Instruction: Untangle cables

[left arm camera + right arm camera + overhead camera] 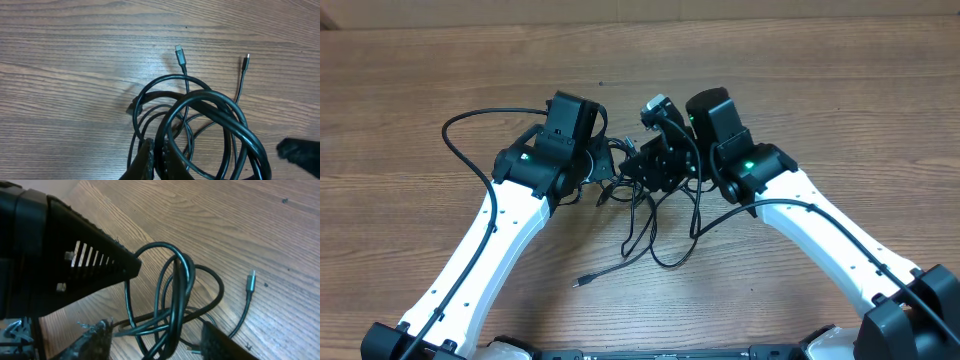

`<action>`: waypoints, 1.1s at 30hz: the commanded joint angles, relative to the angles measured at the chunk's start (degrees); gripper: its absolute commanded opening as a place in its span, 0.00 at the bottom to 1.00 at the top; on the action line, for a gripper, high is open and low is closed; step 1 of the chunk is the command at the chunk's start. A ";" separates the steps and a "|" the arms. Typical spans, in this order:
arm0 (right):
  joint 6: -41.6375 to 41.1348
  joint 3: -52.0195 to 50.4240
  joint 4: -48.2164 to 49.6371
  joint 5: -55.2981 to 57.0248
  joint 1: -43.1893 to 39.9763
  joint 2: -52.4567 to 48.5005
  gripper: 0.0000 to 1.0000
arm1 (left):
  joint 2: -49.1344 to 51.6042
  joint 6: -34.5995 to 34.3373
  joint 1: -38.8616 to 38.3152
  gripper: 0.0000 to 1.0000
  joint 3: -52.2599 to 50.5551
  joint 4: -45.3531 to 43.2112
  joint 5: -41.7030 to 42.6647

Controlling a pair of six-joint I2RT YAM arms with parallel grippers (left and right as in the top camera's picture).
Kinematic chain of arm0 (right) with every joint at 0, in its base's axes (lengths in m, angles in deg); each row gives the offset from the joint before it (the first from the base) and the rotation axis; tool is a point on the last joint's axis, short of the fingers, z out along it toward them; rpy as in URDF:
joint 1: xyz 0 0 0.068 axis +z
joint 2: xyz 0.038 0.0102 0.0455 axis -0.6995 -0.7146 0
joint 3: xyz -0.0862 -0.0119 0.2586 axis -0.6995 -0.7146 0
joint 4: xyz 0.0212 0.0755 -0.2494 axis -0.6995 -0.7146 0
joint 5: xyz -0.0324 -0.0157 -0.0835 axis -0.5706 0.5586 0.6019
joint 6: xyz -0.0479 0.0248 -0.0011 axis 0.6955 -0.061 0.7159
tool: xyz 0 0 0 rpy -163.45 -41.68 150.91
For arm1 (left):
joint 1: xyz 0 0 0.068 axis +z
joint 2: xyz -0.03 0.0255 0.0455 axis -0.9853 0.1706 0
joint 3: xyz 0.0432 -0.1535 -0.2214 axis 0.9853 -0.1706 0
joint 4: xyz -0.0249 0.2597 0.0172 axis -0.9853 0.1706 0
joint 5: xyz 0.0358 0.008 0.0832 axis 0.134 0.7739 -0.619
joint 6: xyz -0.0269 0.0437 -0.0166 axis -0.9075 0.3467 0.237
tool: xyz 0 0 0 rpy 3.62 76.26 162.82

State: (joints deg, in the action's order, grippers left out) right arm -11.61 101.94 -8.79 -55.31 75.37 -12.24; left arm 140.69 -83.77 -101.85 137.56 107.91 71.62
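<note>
— What do we have under everything?
— A wooden table (420, 90), brown, its grain running across, with a few small dark specks (186, 27) on it.
— And what do we see lying on it?
— The cables (200, 107): thin black cords looped over one another in a tangle near the middle. A silver plug (180, 55) and a smaller plug tip (245, 61) lie flat on the wood just beyond the loops, apart from each other. From overhead we find another plug end (582, 283) on the near side

No text, label or number can be read anywhere.
</note>
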 commanded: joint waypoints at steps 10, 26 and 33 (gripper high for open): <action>0.72 0.31 0.09 3.45 0.20 -0.87 0.43 | 0.04 1.16 0.22 0.04 0.68 -0.90 3.15; 0.24 0.31 1.49 3.45 0.17 -2.93 0.04 | 0.04 1.18 0.22 0.04 0.68 -1.11 3.17; -2.84 0.31 2.38 3.87 0.00 -2.93 0.04 | 0.04 -1.14 0.24 0.05 0.68 -0.02 -0.24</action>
State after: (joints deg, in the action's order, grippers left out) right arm -12.22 101.94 -7.06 -51.81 75.55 -14.95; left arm 140.69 -83.84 -101.85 137.56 107.21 73.87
